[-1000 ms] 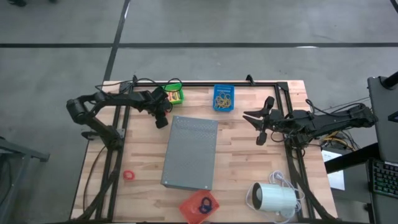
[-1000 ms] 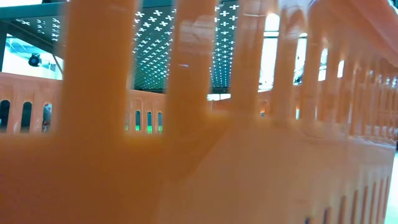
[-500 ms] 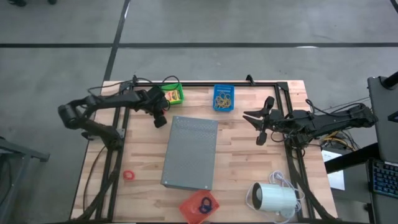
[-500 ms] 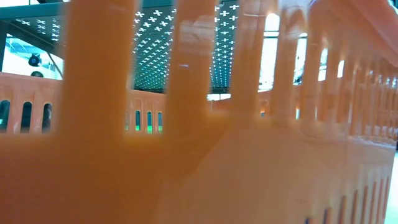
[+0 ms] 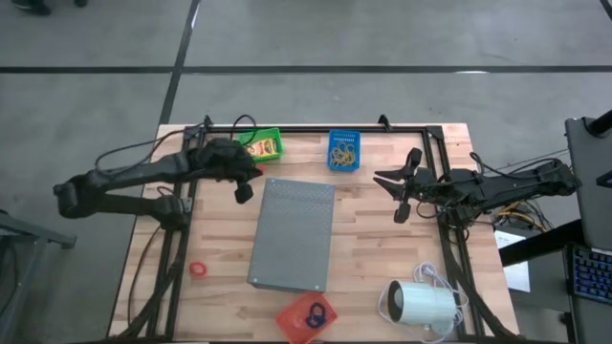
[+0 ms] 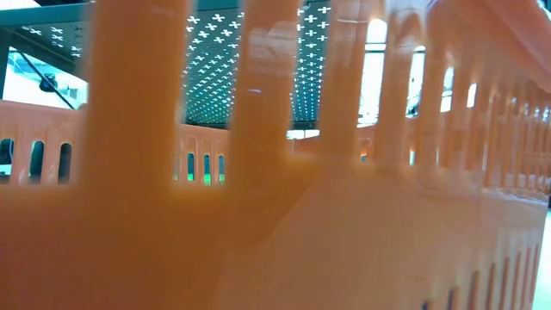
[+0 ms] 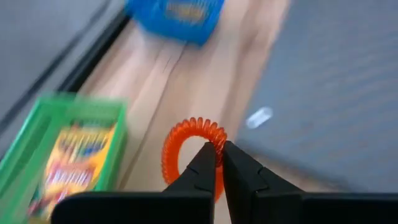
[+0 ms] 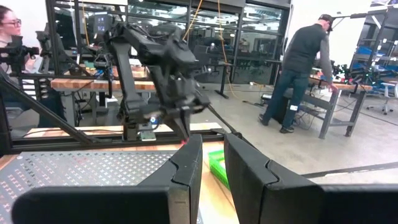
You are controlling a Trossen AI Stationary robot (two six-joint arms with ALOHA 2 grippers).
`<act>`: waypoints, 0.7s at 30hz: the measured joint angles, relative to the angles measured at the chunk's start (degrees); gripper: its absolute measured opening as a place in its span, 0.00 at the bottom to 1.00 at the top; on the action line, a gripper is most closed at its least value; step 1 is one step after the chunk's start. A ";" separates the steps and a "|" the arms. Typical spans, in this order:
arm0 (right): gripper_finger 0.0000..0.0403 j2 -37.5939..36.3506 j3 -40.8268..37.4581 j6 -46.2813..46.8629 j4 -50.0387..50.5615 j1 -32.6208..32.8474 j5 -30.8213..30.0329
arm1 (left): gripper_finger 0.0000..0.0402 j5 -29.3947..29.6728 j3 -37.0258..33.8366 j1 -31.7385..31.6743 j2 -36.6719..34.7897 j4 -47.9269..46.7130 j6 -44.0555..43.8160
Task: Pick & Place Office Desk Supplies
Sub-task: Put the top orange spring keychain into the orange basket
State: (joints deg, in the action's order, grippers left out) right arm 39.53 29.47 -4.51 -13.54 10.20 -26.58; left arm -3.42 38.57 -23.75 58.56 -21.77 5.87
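My left gripper (image 5: 243, 193) hangs above the table by the far left corner of the grey perforated slab (image 5: 292, 234), shut on a small red coiled rubber ring (image 7: 186, 155). Beyond it stand a green basket (image 5: 264, 143) holding a yellow crayon box (image 7: 71, 162) and a blue basket (image 5: 344, 150) of tan rubber bands. Another red ring (image 5: 198, 270) lies on the table near the left edge. An orange basket (image 5: 308, 318) at the near edge holds a blue ring. My right gripper (image 5: 402, 189) waits open over the table's right side. My left gripper pinches the red ring's coiled rim (image 7: 214, 138) between its two fingertips (image 7: 205, 158), at one spot on the loop. The fingers slant down from the table's left side. The ring is lifted clear of the table, its loop standing out to one side of the fingertips.
A white cylinder with a cord (image 5: 421, 304) lies at the near right corner. The orange basket's wall (image 6: 275, 215) fills the low view. A black frame rail (image 5: 316, 129) runs along the table's far edge. People stand in the room beyond the table.
My left gripper has risen from the table by the slab's far left corner, drawn back a little toward the table's left edge and tipped closer to level. It has stayed shut.
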 joint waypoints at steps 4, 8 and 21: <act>0.16 0.00 0.00 0.00 -0.02 0.01 -0.01 | 0.04 0.48 -2.61 6.27 -5.51 7.28 -2.59; 0.16 0.00 0.00 0.00 0.00 0.00 -0.01 | 0.04 1.11 -6.45 11.83 -9.51 16.30 -2.99; 0.16 0.00 0.00 0.00 -0.02 0.00 -0.01 | 0.04 -0.63 -19.78 23.29 -9.91 50.28 -9.14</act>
State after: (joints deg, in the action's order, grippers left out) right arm 39.53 29.47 -4.51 -13.56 10.20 -26.59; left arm -4.05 18.79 -0.45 48.65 28.51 -3.27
